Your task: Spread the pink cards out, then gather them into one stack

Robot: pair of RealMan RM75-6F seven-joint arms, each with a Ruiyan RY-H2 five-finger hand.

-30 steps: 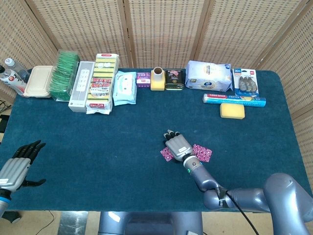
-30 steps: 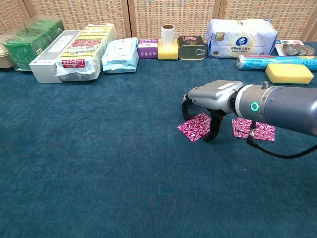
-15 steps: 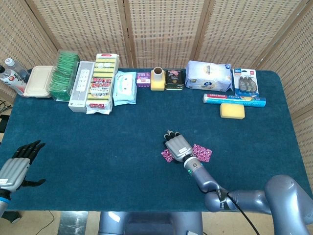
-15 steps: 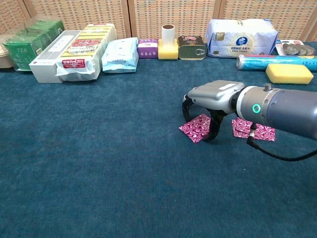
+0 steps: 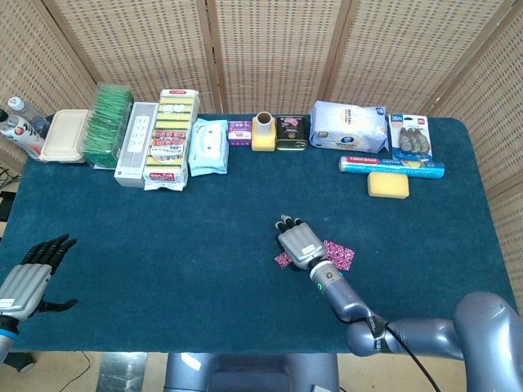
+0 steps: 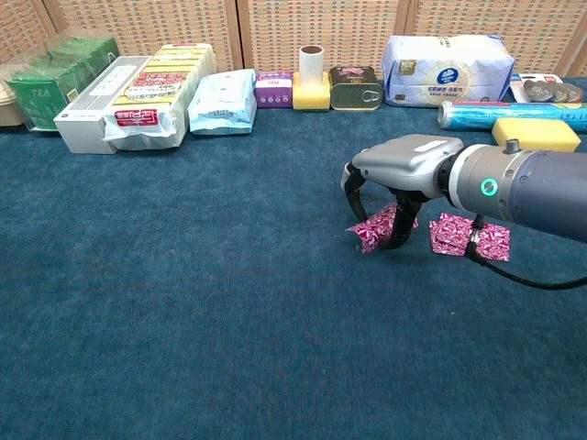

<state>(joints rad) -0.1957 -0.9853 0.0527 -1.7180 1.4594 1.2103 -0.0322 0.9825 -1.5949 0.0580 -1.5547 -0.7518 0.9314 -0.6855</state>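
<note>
Your right robot hand point(image 6: 396, 186) is lifting the thin pink patterned card point(image 6: 378, 227) off the blue surface point(image 6: 183, 275), thumb and fingers point(image 6: 401, 229) pinching it. Cards are light and bendy; press flat. Left robot hand point(image 5: 33, 273) stays spread.

I can read "TEA" on the green box point(image 6: 41, 92) at far left, and "36m" on the blister pack point(image 5: 417, 135) at far right.

right hand point(image 6: 404, 174): shifted rightward in the chest view, toward the right-hand card point(image 6: 470, 235)
left-hand card point(image 6: 378, 227): lifted between its fingers and thumb, gap between cards narrower
</note>
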